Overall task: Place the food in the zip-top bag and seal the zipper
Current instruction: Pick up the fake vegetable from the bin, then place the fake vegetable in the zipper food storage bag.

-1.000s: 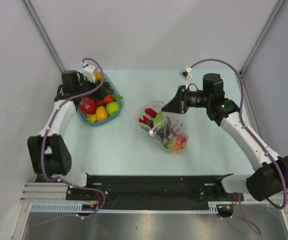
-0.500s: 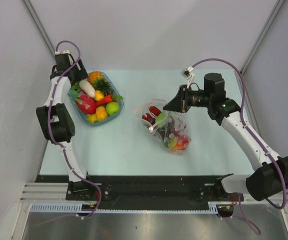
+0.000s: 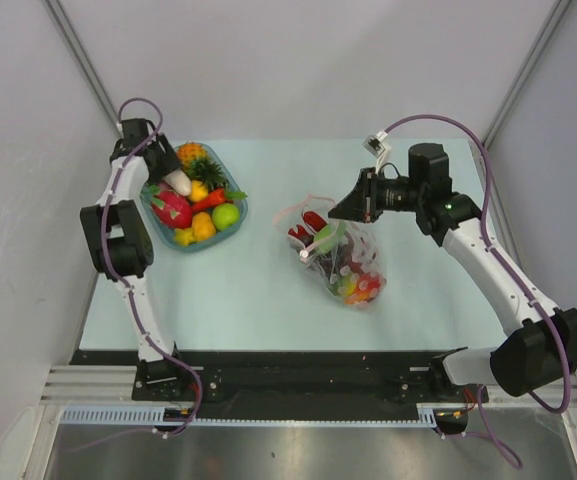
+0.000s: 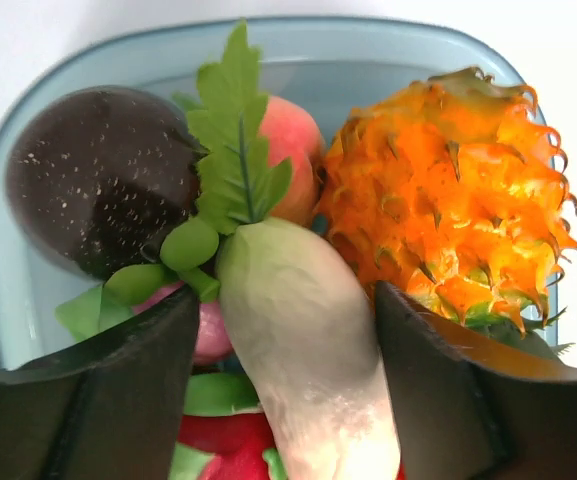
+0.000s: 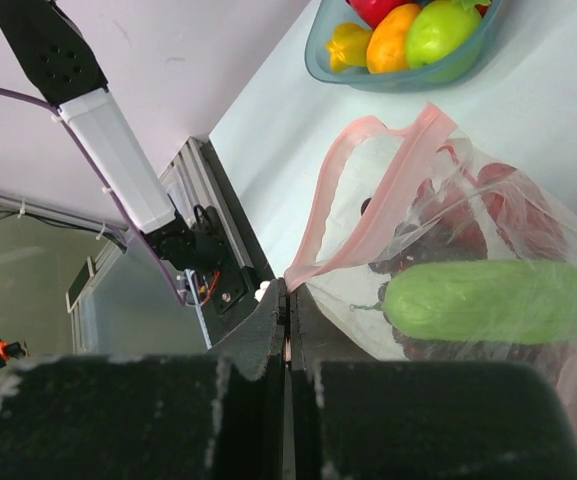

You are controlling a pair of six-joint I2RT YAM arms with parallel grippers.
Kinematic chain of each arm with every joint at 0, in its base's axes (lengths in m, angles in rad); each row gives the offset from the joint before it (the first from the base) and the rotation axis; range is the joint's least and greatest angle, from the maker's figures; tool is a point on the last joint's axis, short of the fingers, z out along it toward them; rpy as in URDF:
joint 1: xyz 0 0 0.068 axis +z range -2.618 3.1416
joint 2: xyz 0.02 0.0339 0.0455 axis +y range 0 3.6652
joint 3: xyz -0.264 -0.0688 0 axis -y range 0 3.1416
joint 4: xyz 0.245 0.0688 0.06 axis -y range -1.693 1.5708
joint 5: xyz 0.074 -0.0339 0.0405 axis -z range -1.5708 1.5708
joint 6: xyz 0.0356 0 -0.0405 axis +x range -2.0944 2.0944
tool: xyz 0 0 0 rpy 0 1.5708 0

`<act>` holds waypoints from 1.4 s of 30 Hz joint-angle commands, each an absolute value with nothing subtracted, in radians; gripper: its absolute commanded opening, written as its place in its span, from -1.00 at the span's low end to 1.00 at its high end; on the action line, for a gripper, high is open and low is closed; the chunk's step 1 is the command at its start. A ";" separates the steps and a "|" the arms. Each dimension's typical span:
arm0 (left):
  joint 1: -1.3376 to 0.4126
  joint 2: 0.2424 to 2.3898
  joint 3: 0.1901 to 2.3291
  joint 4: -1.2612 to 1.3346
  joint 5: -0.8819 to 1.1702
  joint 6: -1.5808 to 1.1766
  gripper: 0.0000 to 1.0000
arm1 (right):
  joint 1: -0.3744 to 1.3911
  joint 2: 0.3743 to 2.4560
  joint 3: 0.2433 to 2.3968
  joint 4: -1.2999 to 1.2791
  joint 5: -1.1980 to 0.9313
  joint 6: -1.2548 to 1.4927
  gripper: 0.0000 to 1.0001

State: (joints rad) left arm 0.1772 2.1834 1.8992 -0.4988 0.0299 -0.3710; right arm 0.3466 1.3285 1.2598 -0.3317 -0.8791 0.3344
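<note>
The zip-top bag [image 3: 346, 262] lies mid-table with several toy foods inside, among them a green cucumber [image 5: 488, 300]. My right gripper [image 3: 340, 212] is shut on the bag's pink zipper [image 5: 368, 190] at its corner and holds the mouth up and open. Other toy food sits in the blue-green tray [image 3: 236, 212]. My left gripper [image 3: 168, 170] is open over the tray's back. Its jaws stand on either side of the pale beige oval piece [image 4: 303, 340], beside the pineapple [image 4: 448, 190]. In the top view the pale piece [image 3: 179, 183] lies in the tray.
The tray [image 4: 368, 35] also holds a dark purple fruit [image 4: 98, 180], a peach [image 4: 293, 150], a red fruit [image 3: 171, 212], an orange one [image 3: 204, 227] and a green one [image 3: 226, 215]. Grey walls stand close behind and to the left of the left arm.
My left arm swung up to the tray's back left, then came down so its jaws straddle the pale piece. My right gripper held the bag's edge nearly still.
</note>
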 commanded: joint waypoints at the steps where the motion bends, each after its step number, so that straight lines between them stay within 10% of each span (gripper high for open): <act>1: 0.176 2.177 1.930 -0.522 0.014 -0.396 0.40 | 0.341 1.328 1.321 -0.301 -0.891 0.314 -1.00; 13: 0.184 1.837 1.792 -0.391 0.040 -0.442 -0.51 | 0.342 1.330 1.316 -0.290 -0.911 0.328 -1.00; 19: 0.126 1.565 1.559 -0.152 0.114 -0.474 -0.59 | 0.334 1.344 1.287 -0.178 -0.951 0.463 -1.00; 27: -0.365 1.207 1.129 0.409 -0.092 -0.143 -0.60 | 0.313 1.379 1.261 -0.028 -1.012 0.615 -1.00; 42: -0.874 1.287 0.949 0.646 -0.371 -0.121 -0.60 | 0.310 1.376 1.236 0.150 -1.043 0.784 -1.00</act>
State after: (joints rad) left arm -0.8349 1.2629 0.9440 0.5789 -0.2810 -0.0757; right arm 0.3099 1.3895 1.2175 0.0082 -1.0042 0.7162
